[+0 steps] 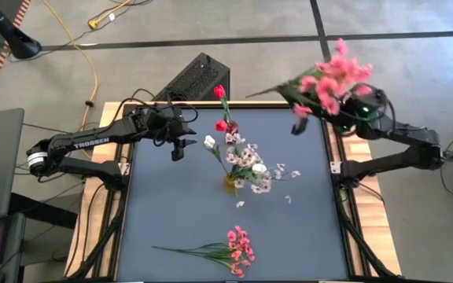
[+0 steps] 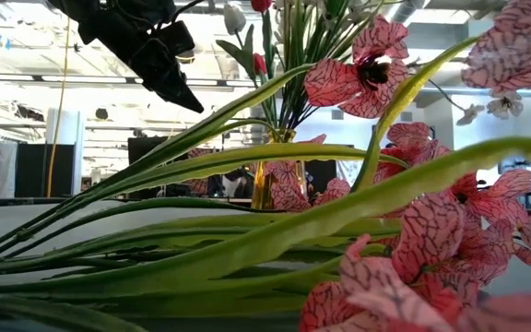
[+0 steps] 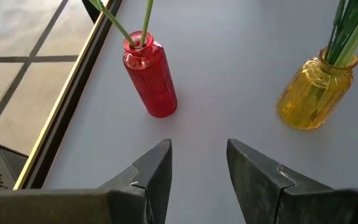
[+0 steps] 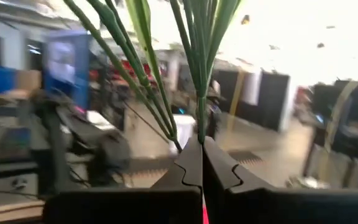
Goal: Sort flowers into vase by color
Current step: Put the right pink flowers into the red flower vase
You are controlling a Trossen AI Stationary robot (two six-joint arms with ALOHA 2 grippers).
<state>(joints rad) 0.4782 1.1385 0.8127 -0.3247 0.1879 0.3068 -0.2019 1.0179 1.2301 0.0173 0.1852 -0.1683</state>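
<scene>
A bright pink spray (image 1: 335, 79) is up in the air over the table's far right corner, in my shut right gripper (image 4: 201, 155). A second pink spray (image 1: 237, 250) lies flat by the near edge and fills the low view (image 2: 413, 249). Red tulips (image 1: 220, 92) stand with their stems in a red vase (image 3: 149, 78). Pale pink-white blossoms and white buds (image 1: 246, 161) stand in a yellow vase (image 3: 312, 93). My left gripper (image 3: 197, 168) is open, hovering left of the red vase (image 1: 178, 145). My right gripper pinches the pink spray's green stems (image 4: 199, 127) between its two fingers, where the thin stems and leaves come together. The stems fan out forward past the fingertips. The spray is lifted clear of the table, its pink clusters (image 1: 338, 75) over the wrist.
Loose petals (image 1: 287, 171) lie scattered on the dark mat right of the yellow vase. A black box (image 1: 195, 79) sits beyond the far edge. The mat's left edge and the right of its near part are bare.
</scene>
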